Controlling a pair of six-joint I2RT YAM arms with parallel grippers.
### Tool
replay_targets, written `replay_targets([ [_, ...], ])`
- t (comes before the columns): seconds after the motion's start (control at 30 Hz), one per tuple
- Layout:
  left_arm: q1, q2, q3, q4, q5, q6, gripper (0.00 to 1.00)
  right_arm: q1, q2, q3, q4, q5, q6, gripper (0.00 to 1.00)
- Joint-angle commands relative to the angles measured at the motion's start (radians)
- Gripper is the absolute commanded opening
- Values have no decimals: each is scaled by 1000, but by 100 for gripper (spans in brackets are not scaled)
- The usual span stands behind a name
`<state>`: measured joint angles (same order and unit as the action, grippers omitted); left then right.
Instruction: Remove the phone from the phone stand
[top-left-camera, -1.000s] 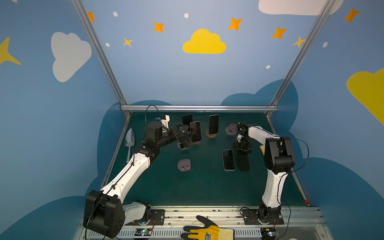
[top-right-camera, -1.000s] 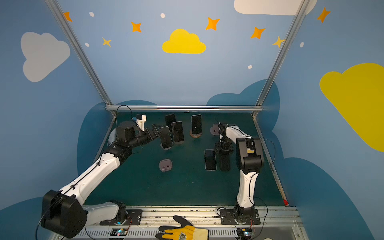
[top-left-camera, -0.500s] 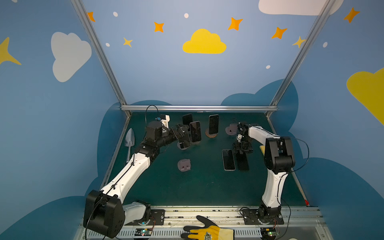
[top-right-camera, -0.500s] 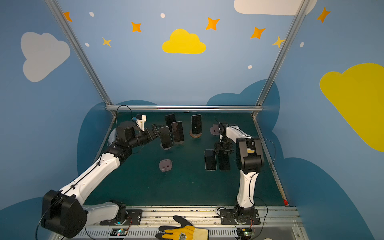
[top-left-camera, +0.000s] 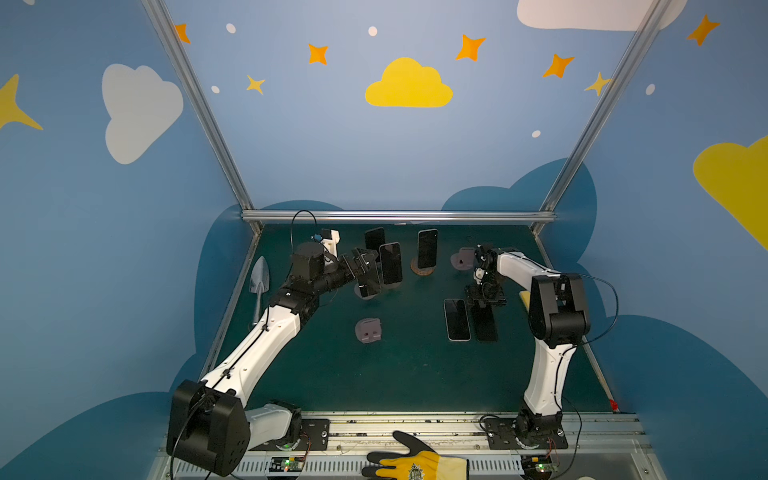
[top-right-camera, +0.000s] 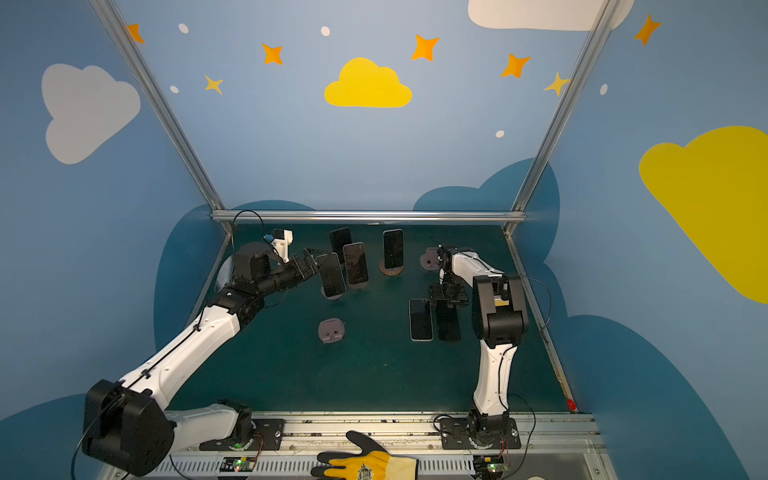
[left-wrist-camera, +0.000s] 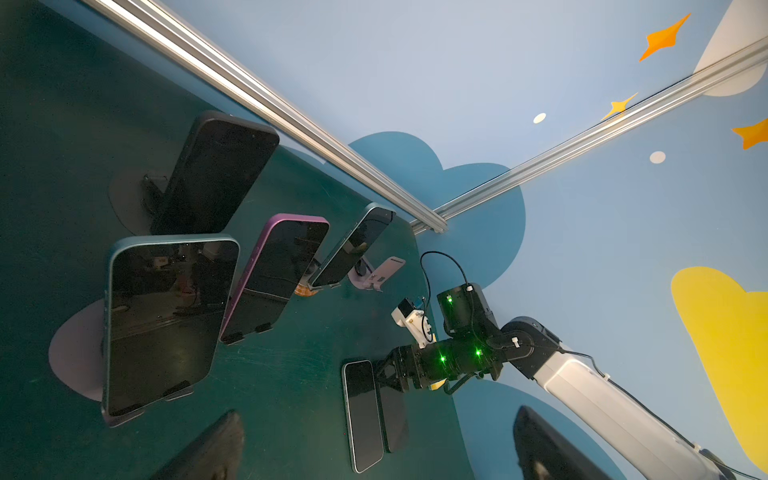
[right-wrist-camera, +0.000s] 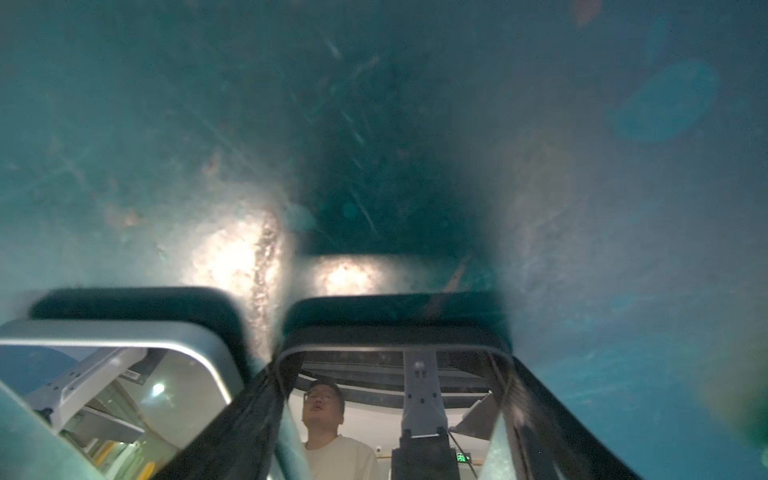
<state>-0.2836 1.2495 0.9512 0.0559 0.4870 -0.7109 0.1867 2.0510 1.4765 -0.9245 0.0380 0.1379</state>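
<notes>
Several phones stand upright on phone stands at the back. Nearest my left gripper (top-left-camera: 363, 262) is a teal-rimmed phone (left-wrist-camera: 162, 320) on a grey stand (left-wrist-camera: 70, 353). Behind it stand a purple phone (left-wrist-camera: 278, 270), a black phone (left-wrist-camera: 216, 174) and a phone (top-left-camera: 427, 248) on a round wooden stand. The left gripper (left-wrist-camera: 374, 457) is open and empty, just left of the teal phone (top-left-camera: 369, 279). A dark phone (top-left-camera: 484, 324) lies flat on the mat. My right gripper (top-left-camera: 484, 297) is open, its fingers (right-wrist-camera: 249, 415) on either side of that phone's far end.
A light-rimmed phone (top-left-camera: 457, 320) lies flat beside the dark one. Empty pinkish stands sit at mid-mat (top-left-camera: 368, 330) and back right (top-left-camera: 462, 258). A trowel (top-left-camera: 259, 278) lies by the left wall, a yellow block (top-left-camera: 524, 298) near the right arm, a glove (top-left-camera: 415, 463) on the front rail.
The right gripper's jaws have spread apart around the end of the dark phone, which stays flat on the mat. The left arm has not moved.
</notes>
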Motion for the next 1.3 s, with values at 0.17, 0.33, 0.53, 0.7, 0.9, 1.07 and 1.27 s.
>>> replay_targets([
  [0.17, 3, 0, 11, 9, 10, 21, 100, 11, -176, -40, 3, 83, 124, 84],
  [0.33, 3, 2, 11, 2, 2, 29, 100, 20, -240, -28, -21, 95, 147, 83],
  [0.53, 4, -31, 8, -44, -96, 52, 100, 158, -454, -41, -29, 175, 264, 82],
  [0.7, 6, -134, -41, -101, -414, 60, 100, 388, -617, -93, 1, 263, 442, 86],
  [0.9, 68, -153, -39, -257, -754, -23, 100, 715, -634, -166, 122, 354, 592, 88],
  [1.07, 147, -107, -25, -293, -714, -101, 100, 899, -482, -49, 126, 413, 665, 88],
  [1.27, 185, -85, -15, -297, -667, -116, 100, 980, -224, 211, 11, 366, 747, 89],
])
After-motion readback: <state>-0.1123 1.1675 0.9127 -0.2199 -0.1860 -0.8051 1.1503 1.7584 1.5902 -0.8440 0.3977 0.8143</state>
